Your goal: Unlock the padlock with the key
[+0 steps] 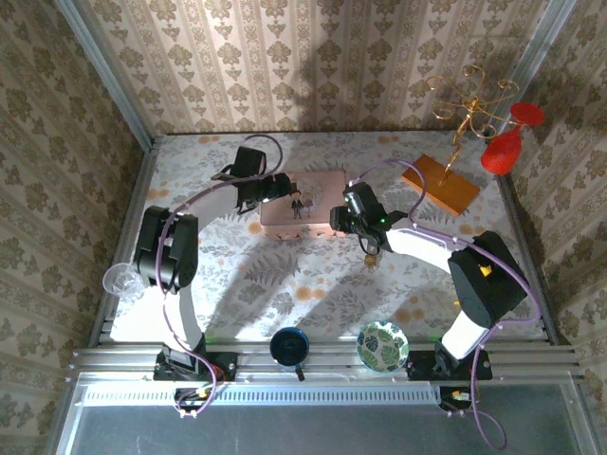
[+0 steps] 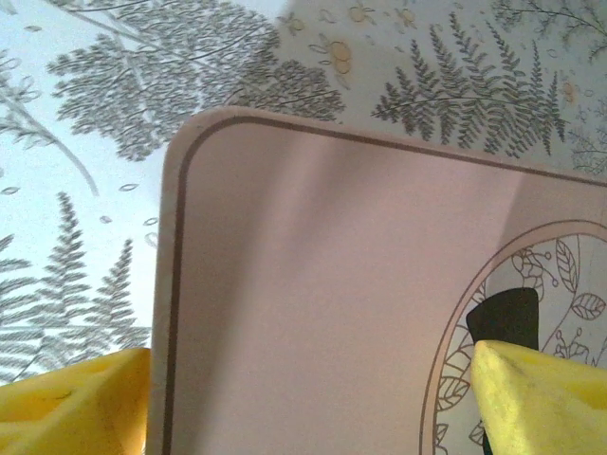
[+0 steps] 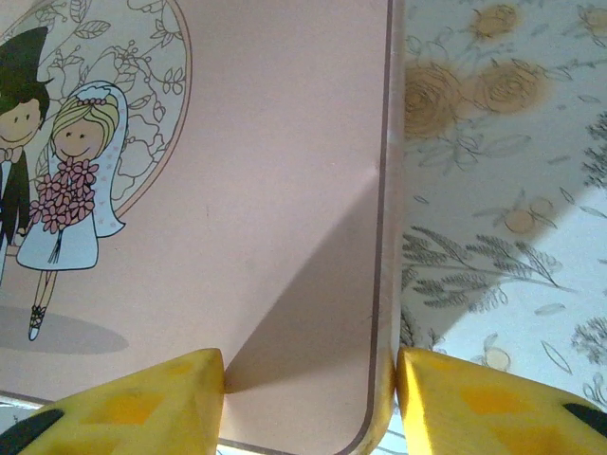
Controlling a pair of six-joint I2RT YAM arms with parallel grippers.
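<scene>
Far across the tabletop [image 1: 285, 280], the pink box [image 1: 318, 194] is flanked by the left claw [image 1: 266, 190] and the right claw [image 1: 340, 220], the left spread apart and the right half closed, presumably for opening.

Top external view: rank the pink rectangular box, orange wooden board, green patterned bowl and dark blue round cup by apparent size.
1. pink rectangular box
2. orange wooden board and green patterned bowl, too close to rank
3. dark blue round cup, smallest
</scene>
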